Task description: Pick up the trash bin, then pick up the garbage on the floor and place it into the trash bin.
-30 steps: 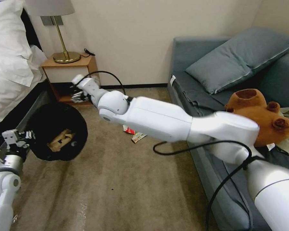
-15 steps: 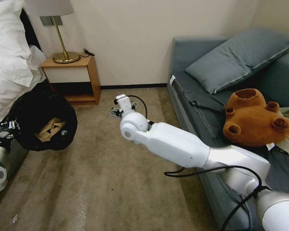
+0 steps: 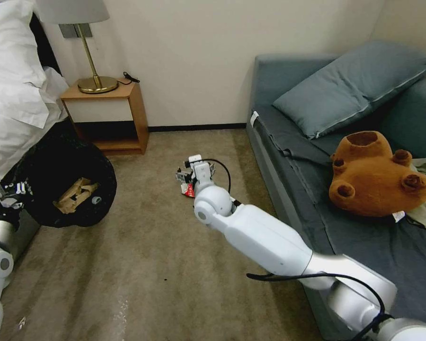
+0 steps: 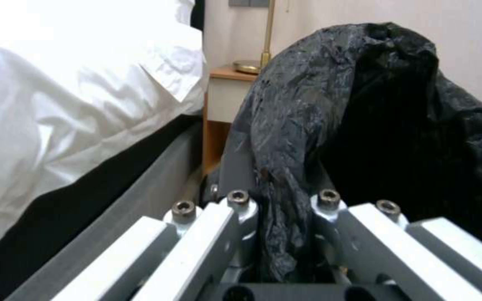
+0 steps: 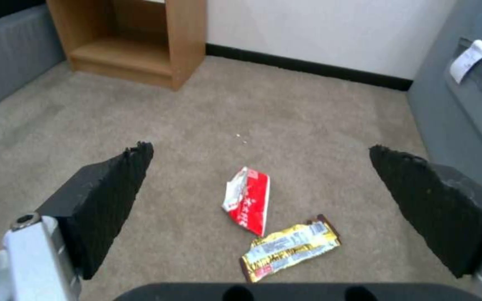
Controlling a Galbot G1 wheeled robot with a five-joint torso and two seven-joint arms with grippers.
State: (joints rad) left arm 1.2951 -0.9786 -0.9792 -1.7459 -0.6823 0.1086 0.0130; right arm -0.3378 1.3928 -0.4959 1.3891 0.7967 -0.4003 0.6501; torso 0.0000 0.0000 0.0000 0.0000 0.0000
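On the carpet (image 3: 151,265) near the sofa's (image 3: 288,142) front edge, we see the right gripper (image 5: 260,165), fingers spread wide, above the red-white wrapper (image 5: 247,200) and yellowish snack wrapper (image 5: 288,247). Beside the bed (image 3: 14,90), the left gripper (image 4: 277,209) is clamped on the trash bin's (image 3: 61,182) black-bag rim; a crumpled paper bag (image 3: 75,195) lies inside.

The right arm is glossy white, with rounded shells and a ball-shaped joint behind the right tool (image 3: 187,176); a black cable loops beside that tool's wrist and another hangs at the far end of the arm. Its fingers (image 5: 104,200) are black, wedge-shaped, rough-textured pads on silver-white brackets. The left tool (image 4: 277,234) has white bars, grey links and dark-socketed round screws. Behind it, a silver cylinder meets a white shell.
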